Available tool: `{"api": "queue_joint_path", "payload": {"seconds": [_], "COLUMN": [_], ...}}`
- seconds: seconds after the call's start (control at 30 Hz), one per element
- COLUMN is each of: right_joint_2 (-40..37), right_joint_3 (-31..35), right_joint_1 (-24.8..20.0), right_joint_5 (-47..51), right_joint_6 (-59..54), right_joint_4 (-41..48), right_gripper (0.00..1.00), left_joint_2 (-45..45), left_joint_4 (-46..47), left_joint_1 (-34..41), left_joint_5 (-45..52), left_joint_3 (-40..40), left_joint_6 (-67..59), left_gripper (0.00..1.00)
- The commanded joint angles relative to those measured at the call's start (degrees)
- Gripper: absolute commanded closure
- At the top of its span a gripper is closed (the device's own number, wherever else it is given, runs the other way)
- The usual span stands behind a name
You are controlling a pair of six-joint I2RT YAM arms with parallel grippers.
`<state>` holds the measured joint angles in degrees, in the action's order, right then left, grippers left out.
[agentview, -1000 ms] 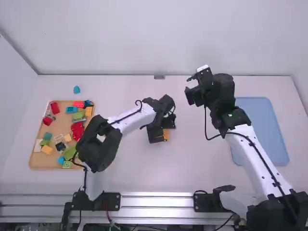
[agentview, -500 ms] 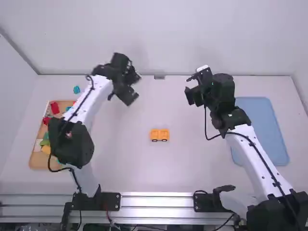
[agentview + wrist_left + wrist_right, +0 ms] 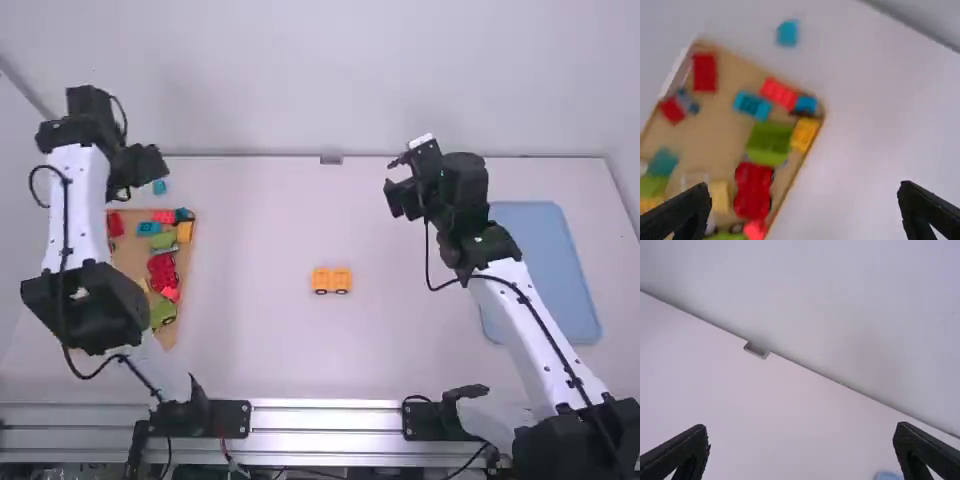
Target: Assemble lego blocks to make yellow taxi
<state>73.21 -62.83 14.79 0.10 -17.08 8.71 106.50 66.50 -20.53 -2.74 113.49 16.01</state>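
Note:
An orange-yellow wheeled piece stands alone near the middle of the table. My left gripper is over the far end of the brick tray; in the left wrist view the left gripper is open, with nothing between its fingers. That view shows a yellow block by the tray's edge, beside a green piece and a red car-shaped piece. My right gripper is above the table's far part, right of the middle; in the right wrist view the right gripper is open and holds nothing.
A small blue block lies on the table just beyond the brick tray. At the right is a flat blue tray, partly behind the right arm. A wall rises along the table's far edge, where a small metal bracket sits.
My left gripper has left the orange-yellow wheeled piece at the middle and swung left and away to the brick tray's far end. The wheeled piece is now uncovered. The right arm has stayed still.

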Motion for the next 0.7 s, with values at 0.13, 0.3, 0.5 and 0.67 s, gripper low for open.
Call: {"api": "queue_joint_path", "payload": {"seconds": [0.13,0.3,0.5,0.67], "right_joint_2": [0.3,0.3,0.3,0.3], "right_joint_3": [-2.0,-2.0,-2.0,-2.0], "right_joint_1": [0.3,0.3,0.3,0.3], "right_joint_5": [-0.1,-0.2,-0.2,-0.2], "right_joint_6": [0.1,0.1,0.1,0.1], "right_joint_4": [-1.3,-2.1,-1.8,-2.0], "right_gripper": [0.02,0.02,0.02,0.02], "left_joint_2": [-1.5,-1.6,-10.1,-20.2], "left_joint_4": [9.4,12.2,5.6,-2.0], "left_joint_1": [-10.9,-16.7,-19.3,-19.6], "left_joint_5": [0.2,0.2,0.2,-2.6], "left_joint_3": [0.4,0.0,-11.3,-23.2], "left_joint_6": [14.7,14.6,14.3,12.7], "left_gripper": [0.01,0.01,0.01,0.01]}}
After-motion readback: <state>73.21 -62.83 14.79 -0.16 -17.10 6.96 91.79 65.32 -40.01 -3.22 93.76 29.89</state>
